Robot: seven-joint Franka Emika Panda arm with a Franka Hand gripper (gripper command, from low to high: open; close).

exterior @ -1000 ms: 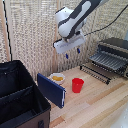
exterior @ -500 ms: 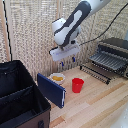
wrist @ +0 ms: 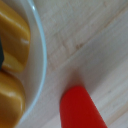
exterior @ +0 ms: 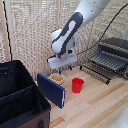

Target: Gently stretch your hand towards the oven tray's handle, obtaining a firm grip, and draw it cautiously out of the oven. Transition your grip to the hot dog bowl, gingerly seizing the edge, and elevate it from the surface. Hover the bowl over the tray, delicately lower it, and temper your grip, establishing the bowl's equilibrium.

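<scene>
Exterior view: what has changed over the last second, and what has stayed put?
The gripper has come down toward the hot dog bowl and now hangs just above it; no grasp is visible yet. The bowl, red cup, blue panel and the pulled-out oven tray have not moved.

Setting: robot lab bench dressed as a kitchen.
Evidence: pale wooden tabletop [exterior: 100, 107], woven reed backdrop [exterior: 30, 35], toaster oven [exterior: 114, 54], black fabric case [exterior: 20, 100], industrial arm [exterior: 80, 25].

Exterior view: even bright light, soft overall, low-res; faint shadows on desk [exterior: 105, 102]. Wrist view: heavy close-range blur, bowl rim [wrist: 41, 55] and red cup [wrist: 82, 107] out of focus, no glare.
</scene>
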